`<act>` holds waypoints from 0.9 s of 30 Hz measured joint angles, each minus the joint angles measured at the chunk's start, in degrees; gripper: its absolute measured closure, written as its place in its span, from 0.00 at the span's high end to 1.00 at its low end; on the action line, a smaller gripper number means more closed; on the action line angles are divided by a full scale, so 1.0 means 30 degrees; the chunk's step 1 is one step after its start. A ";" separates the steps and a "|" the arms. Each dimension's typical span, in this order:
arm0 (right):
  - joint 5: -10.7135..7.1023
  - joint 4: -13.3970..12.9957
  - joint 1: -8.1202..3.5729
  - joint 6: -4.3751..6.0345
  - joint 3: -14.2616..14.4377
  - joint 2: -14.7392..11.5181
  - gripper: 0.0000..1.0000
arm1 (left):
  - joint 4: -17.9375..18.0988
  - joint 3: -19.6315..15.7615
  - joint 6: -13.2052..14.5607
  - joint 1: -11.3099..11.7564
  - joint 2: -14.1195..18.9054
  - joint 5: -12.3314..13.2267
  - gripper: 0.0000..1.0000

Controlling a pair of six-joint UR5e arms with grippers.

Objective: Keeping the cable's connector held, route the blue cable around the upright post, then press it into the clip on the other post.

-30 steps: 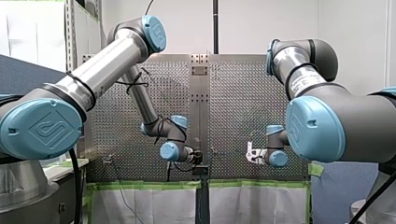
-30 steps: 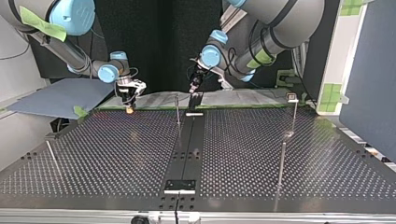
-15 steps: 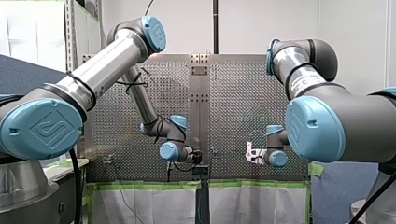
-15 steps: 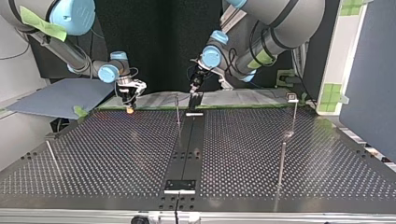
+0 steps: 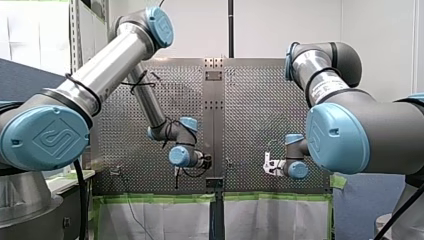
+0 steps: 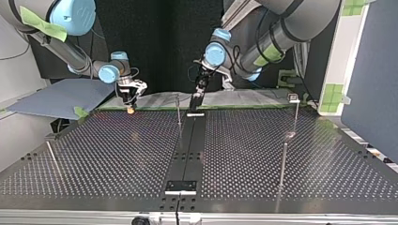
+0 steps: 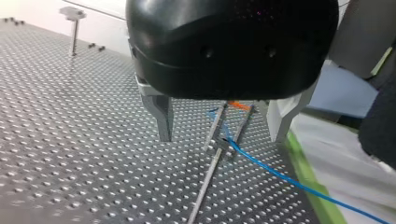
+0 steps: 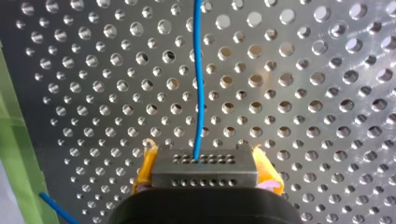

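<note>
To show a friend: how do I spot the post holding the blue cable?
Find the dark strip down the perforated table's middle. Beside its end nearest the arms stands a thin post, ahead of my left tool. Only its forked top holds the blue cable.

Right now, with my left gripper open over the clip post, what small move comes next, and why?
Probably lift my left gripper straight clear, open: its fingers are spread and hold nothing, and the blue cable already appears seated in the clip on the post beneath. My right gripper, shut on the connector, should hold on.
</note>
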 joint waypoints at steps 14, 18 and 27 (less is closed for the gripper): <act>-0.0203 0.0034 0.0016 0.0042 0.0000 0.0003 0.00 | -0.0628 -0.2437 -0.1897 -0.1836 0.2440 -0.2441 1.00; -0.0203 0.0050 0.0029 0.0052 0.0001 0.0003 0.00 | -0.1359 -0.3209 -0.1772 -0.2354 0.3211 -0.3209 1.00; -0.0214 0.0180 0.0034 0.0056 0.0001 0.0003 0.00 | -0.2209 -0.4725 -0.1629 -0.2492 0.4728 -0.4729 1.00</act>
